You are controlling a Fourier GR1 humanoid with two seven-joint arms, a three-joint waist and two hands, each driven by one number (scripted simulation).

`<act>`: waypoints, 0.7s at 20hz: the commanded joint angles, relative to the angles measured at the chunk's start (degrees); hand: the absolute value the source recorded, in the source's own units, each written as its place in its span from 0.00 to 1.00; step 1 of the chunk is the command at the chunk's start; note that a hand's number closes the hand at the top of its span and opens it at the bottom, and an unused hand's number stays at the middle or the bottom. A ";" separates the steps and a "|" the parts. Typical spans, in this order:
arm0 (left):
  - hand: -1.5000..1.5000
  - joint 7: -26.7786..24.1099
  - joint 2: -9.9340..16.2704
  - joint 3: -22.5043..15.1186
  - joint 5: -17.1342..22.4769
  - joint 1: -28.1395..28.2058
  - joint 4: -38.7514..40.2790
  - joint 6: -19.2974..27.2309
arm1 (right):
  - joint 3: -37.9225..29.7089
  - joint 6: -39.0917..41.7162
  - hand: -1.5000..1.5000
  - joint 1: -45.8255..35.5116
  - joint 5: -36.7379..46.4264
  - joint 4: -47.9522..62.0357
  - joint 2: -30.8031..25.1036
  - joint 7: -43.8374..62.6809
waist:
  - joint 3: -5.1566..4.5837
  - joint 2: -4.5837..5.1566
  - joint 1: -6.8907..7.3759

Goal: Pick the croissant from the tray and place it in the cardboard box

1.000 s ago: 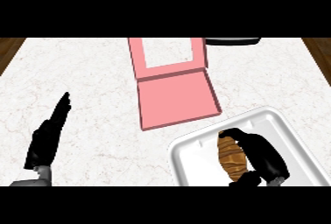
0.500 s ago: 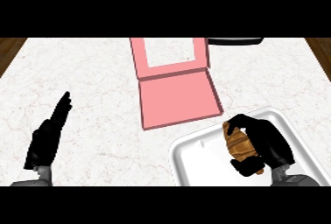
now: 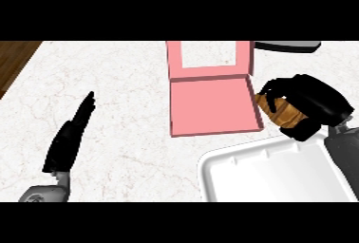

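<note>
Landmark: the pink cardboard box (image 3: 214,105), lying open on the white marbled worktop (image 3: 126,76); every place below is given from it.

Box: a flat pink base with low walls. Its lid is folded back on the far side and has a rectangular window through which the worktop shows.

Writing: no brand, label or lettering can be read on the box, on the tray or anywhere else.

Croissant (image 3: 280,110): brown and ridged, held just off the box's right wall at the level of the base. It is off the tray and not yet inside the box.

Right hand (image 3: 312,102): black, to the right of the box, with fingers and thumb curled around the croissant and hiding part of it. The fingertips come close to the box's right wall.

Right forearm (image 3: 345,152): grey, running from the hand towards the lower right, over the tray's right side.

Tray (image 3: 273,173): white with rounded corners, just below and to the right of the box's near right corner. Its visible inside is bare.

Left hand (image 3: 69,137): well to the left of the box, fingers straight and together, pointing up the view, holding nothing, resting.

Dark object (image 3: 289,46): grey-black, beyond the box's far right corner, cut off at the upper edge; I cannot tell what it is.

Wood surface (image 3: 15,59): brown, far to the left of the box, past the worktop's edge.
</note>
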 commanded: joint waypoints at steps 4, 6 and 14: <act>0.50 -0.91 -0.42 -0.99 -1.04 -0.10 0.96 0.20 | -6.33 2.94 1.00 -13.18 -9.04 15.13 -5.83 -22.70 | 0.02 0.00 0.21; 0.50 -0.02 -0.79 -0.23 -0.91 -0.62 1.09 1.08 | -8.97 6.93 1.00 -15.64 -15.31 17.93 -4.44 -27.88 | 0.03 -0.29 -0.35; 0.50 0.47 0.25 0.40 -0.47 -0.57 1.60 -0.07 | -9.42 16.62 1.00 -27.00 -25.82 30.52 -3.05 -37.19 | -0.15 -0.88 -1.18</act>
